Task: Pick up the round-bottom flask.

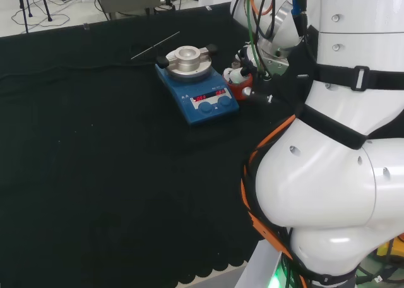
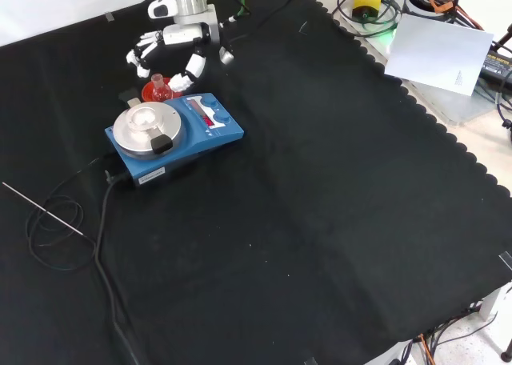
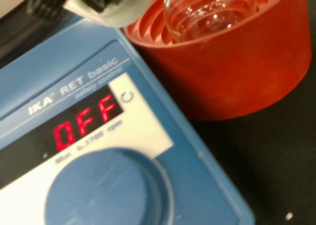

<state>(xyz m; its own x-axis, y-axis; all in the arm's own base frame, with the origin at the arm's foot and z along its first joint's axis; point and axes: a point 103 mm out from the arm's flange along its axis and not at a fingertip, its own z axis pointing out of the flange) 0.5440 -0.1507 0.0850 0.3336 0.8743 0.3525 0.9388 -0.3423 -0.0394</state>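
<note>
A blue hotplate stirrer [image 2: 174, 134] sits on the bench [image 2: 320, 221], which is draped in black cloth. On top of it is a round silver plate [image 2: 145, 125], and its front panel carries a red lit display [image 3: 84, 124] and blue knobs [image 3: 106, 188]. A black cable [image 2: 96, 237] runs from it across the cloth, looping near a thin metal rod [image 2: 40, 209]. At the bench's right edge in the front view lies a white sheet [image 2: 440, 53], possibly paper.
</note>
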